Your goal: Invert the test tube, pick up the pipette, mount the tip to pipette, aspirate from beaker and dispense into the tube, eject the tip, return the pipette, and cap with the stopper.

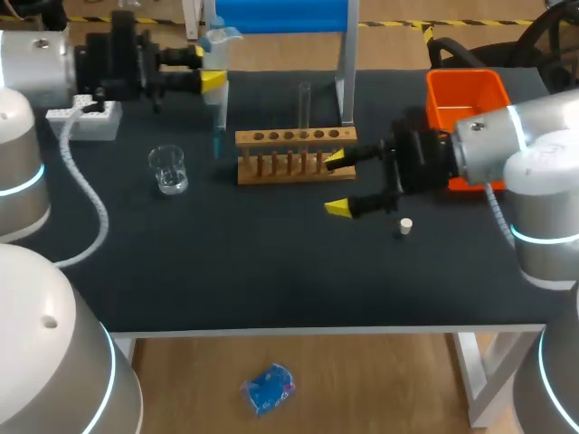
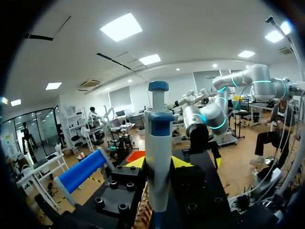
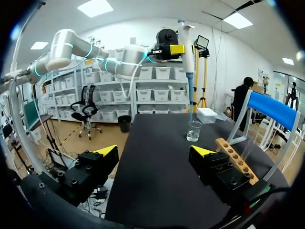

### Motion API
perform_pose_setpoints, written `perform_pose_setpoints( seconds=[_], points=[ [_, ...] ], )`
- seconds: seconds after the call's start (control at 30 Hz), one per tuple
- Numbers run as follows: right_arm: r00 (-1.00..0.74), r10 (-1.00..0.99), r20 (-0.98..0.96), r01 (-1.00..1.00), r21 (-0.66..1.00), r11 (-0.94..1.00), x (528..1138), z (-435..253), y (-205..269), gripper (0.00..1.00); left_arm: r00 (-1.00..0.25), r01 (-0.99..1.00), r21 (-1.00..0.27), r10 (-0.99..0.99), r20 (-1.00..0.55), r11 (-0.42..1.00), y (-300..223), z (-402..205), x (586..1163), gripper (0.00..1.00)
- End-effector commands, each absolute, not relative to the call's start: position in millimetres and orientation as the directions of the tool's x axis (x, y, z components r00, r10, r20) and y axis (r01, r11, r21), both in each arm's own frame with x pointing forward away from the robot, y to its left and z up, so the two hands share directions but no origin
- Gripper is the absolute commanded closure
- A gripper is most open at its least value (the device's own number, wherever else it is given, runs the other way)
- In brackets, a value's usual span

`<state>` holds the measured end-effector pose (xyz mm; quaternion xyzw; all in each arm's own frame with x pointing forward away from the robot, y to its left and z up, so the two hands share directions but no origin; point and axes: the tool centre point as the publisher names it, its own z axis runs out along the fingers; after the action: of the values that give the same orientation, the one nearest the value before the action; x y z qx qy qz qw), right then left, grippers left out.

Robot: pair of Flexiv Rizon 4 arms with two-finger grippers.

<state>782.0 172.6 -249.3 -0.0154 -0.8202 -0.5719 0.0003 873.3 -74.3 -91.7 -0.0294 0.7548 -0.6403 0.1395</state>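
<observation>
Pipette (image 1: 217, 113) gripped upright in left gripper (image 1: 210, 72), near beaker (image 1: 168, 169).
Right gripper (image 1: 341, 183) spread wide, empty, beside rack (image 1: 294, 155); test tube (image 1: 305, 104) upright in rack; stopper (image 1: 406, 224) on table (image 1: 271, 262) nearby.

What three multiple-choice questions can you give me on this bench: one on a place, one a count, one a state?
1. The stopper lies: A in the beaker; B on the table near the right jaws; C in the bin.
2. Tubes standing in the rack: A one; B three; C six.
3. The right jaws are: A open, empty; B shut on the stopper; C shut on a tube.
Answers: B, it sits on bare tabletop; A, one tube rises from the rack; A, they stand apart, nothing between.
</observation>
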Motion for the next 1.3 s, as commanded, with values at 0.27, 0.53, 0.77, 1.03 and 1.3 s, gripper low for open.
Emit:
perform_pose_setpoints(
  seconds=[0.27, 0.53, 0.77, 1.03, 1.3],
  points=[
    [-0.995, 0.091, 0.033, 0.072, 0.884, 0.462, 791, -255, 233, 0.00, -0.928, 0.133, -0.973, -0.320, -0.189, 0.189, -7, -106, 890, 1.00],
    [-0.990, 0.140, -0.020, 0.058, 0.843, 0.534, 800, -256, 260, 0.00, -0.921, 0.130, -0.975, -0.343, -0.186, 0.180, 4, -110, 898, 1.00],
    [-0.990, 0.140, -0.020, 0.058, 0.843, 0.534, 800, -256, 260, 0.00, -0.921, 0.130, -0.975, -0.343, -0.186, 0.180, 4, -110, 898, 1.00],
    [-0.990, 0.140, -0.020, 0.058, 0.843, 0.534, 800, -256, 260, 0.00, -0.921, 0.130, -0.975, -0.343, -0.186, 0.180, 4, -110, 898, 1.00],
    [-0.976, 0.201, -0.084, 0.056, 0.797, 0.602, 824, -268, 284, 0.00, -0.913, 0.174, -0.964, -0.334, -0.234, 0.199, 16, -117, 925, 1.00]
  ],
)
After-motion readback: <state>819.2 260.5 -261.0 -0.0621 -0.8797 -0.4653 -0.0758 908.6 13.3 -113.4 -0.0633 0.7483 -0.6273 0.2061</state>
